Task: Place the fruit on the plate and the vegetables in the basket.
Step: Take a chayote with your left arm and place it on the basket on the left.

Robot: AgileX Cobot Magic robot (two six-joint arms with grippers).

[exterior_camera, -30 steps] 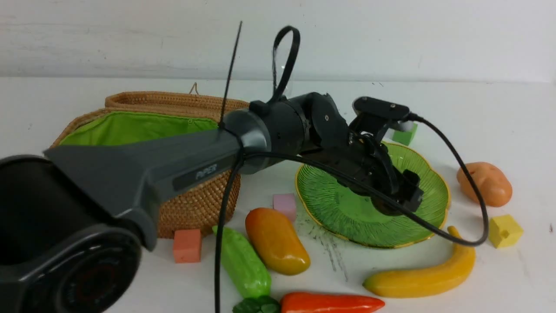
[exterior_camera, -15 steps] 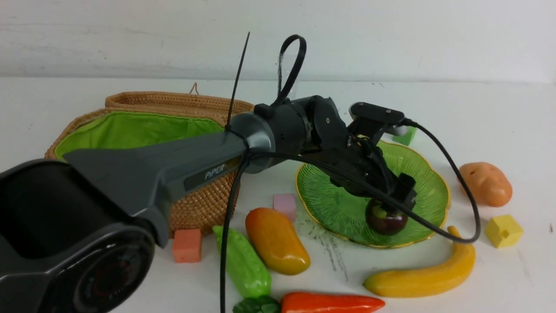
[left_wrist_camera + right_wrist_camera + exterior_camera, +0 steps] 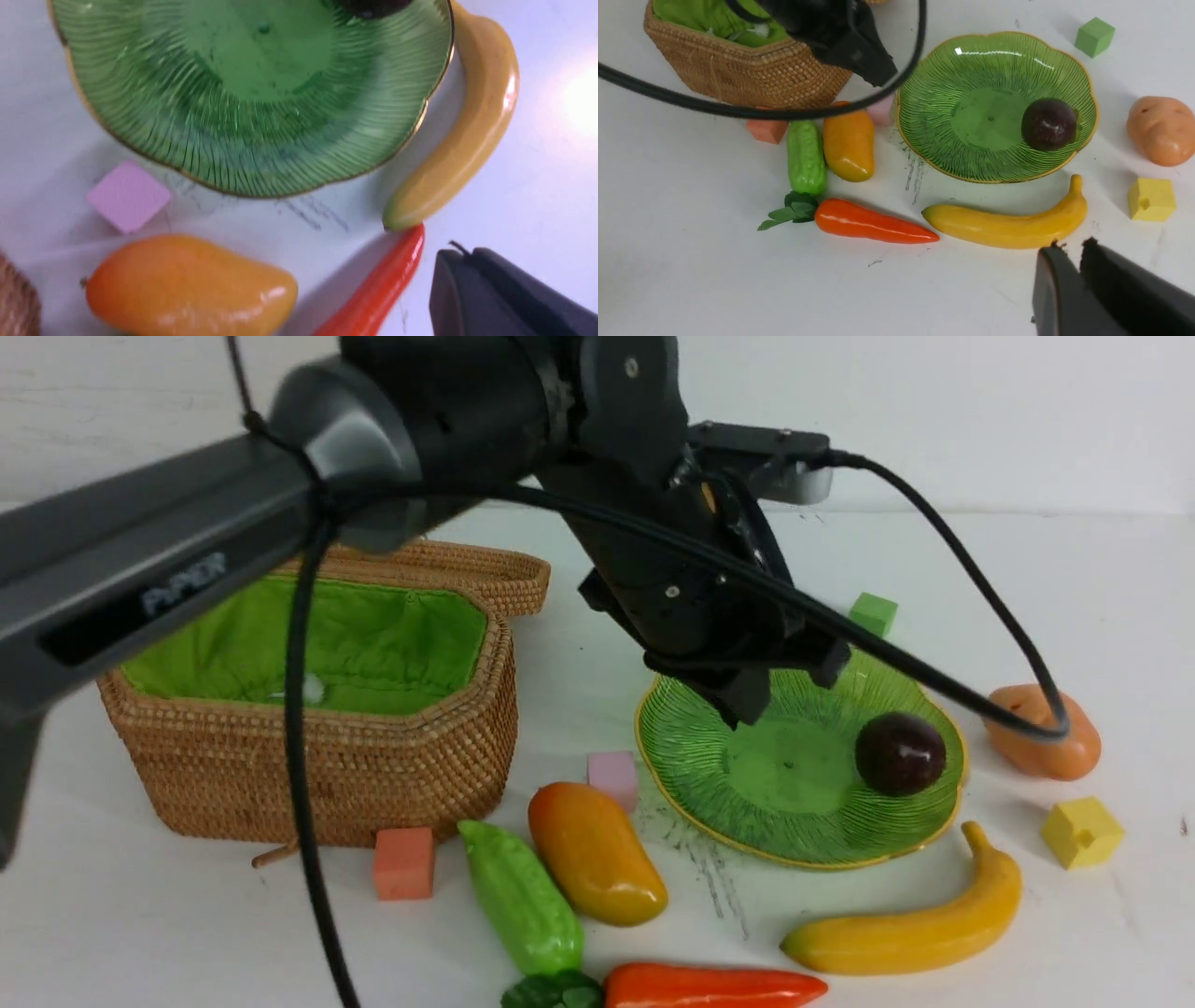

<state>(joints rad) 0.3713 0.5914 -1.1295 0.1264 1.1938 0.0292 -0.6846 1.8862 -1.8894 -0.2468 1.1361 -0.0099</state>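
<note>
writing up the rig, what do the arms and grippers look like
Left arm: dark grey tapered link with pale lettering, rounded black joints, and a black cable looping alongside. Left gripper and right gripper: black, with flat blunt fingers.

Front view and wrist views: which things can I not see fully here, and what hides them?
- Carrot: front view, the bottom edge cuts it off.
- Mangosteen: left wrist view, the top edge cuts off most of it.
- Basket: front view, the left arm covers part of the inside.
- Right gripper: right wrist view, the corner cuts it off; opening unclear.
</note>
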